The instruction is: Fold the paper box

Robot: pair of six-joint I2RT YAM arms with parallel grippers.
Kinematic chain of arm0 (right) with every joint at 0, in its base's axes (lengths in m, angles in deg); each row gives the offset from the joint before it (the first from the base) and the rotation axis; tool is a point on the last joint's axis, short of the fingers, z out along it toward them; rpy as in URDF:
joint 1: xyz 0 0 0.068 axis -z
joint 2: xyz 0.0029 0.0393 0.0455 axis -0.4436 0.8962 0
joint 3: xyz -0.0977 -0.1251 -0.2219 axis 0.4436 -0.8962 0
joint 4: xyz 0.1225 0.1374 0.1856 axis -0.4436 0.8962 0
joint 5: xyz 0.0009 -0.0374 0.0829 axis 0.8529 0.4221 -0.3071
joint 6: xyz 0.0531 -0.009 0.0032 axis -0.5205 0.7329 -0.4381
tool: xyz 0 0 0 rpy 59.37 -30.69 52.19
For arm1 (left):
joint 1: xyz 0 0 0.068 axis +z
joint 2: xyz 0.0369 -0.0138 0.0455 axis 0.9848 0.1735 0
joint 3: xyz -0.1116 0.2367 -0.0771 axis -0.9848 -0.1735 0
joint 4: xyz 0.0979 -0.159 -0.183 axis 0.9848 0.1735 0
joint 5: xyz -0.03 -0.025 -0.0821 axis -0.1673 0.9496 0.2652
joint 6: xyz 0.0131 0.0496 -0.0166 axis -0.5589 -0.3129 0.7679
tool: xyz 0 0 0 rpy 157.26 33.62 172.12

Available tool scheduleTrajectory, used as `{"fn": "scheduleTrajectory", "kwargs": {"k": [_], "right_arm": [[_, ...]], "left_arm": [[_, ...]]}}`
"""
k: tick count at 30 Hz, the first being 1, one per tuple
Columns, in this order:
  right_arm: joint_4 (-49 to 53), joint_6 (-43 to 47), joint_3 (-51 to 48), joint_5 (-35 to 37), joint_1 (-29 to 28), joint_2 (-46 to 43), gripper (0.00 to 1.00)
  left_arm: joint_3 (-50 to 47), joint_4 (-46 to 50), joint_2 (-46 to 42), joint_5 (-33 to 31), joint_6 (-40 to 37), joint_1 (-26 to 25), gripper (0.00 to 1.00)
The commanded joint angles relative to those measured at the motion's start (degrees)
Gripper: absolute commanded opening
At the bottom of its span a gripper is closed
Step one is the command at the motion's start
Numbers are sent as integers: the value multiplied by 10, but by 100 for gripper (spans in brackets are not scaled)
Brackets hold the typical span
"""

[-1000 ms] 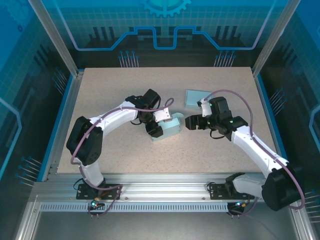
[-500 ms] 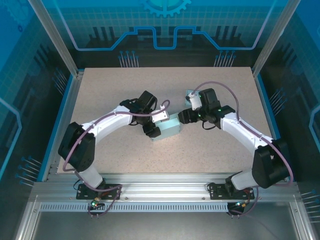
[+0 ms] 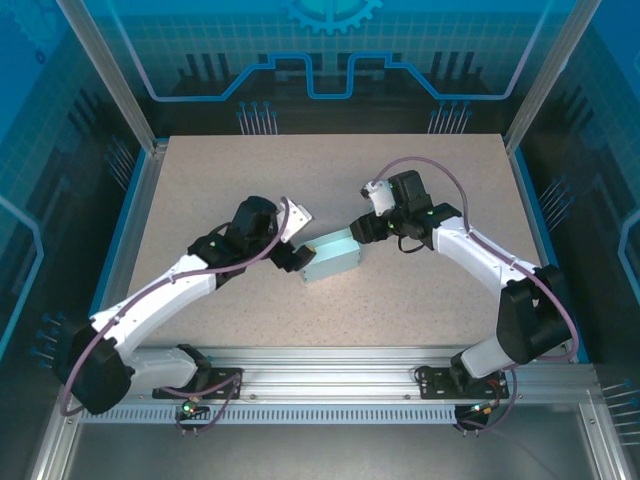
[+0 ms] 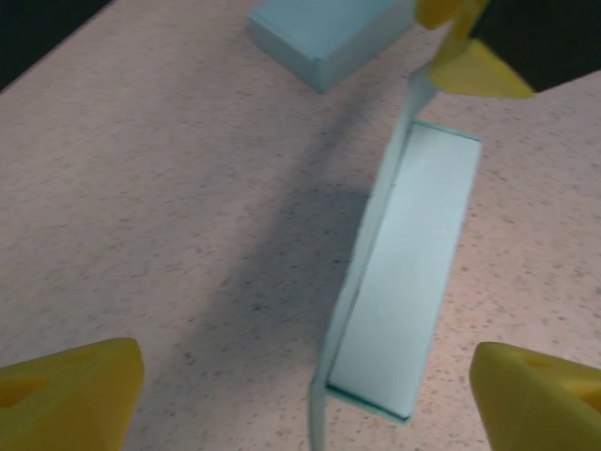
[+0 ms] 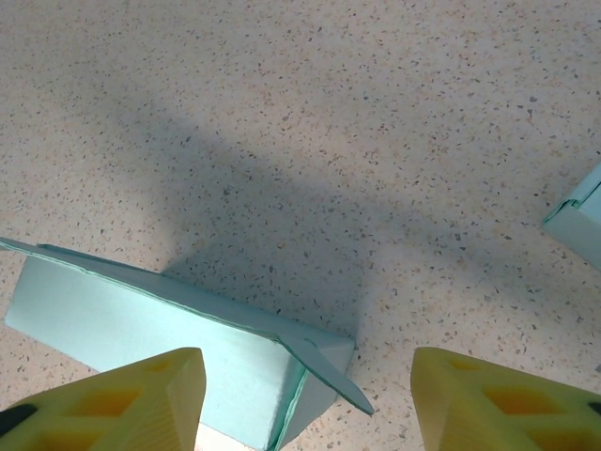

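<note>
left end effector (image 4: 305, 393) hovers high at one end of the paper box (image 3: 335, 258), its fingers spread wide with nothing gripped. the right end effector (image 5: 324, 399) sits at the opposite end, fingers also apart and clamped on nothing. the box lies near the middle of the worktop (image 3: 430, 310), between the two arms, and its long lid flap (image 5: 324, 371) stands loose along one edge instead of lying shut. a second pale blue box (image 4: 324, 38) rests just beyond it. we judge the step in hand to be closing that flap. to do it well, we would brace the body with one end effector so the light card cannot skid. we would press the flap along its crease rather than at its tip, and keep the push shallow so the walls do not buckle.
</note>
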Motion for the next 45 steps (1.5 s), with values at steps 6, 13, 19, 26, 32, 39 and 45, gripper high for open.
{"fn": "scheduleTrajectory", "kwargs": {"k": [6,13,19,26,32,39,45], "right_arm": [[15,14,8,0,-8,-2,60],[22,19,17,-9,-9,8,57],[22,24,19,-17,-9,20,55],[25,30,29,-20,-11,34,54],[31,30,39,-22,-14,44,43],[40,25,37,3,-25,38,42],[47,15,29,25,-26,33,42]], "left_arm": [[-77,17,-75,-45,148,16,73],[-96,-7,-61,30,152,41,70],[-85,-25,-30,76,148,60,67],[-75,-25,-4,93,145,61,74],[-67,-34,17,92,151,61,66],[-51,-35,39,103,159,61,51],[-42,-28,50,104,162,61,39]]}}
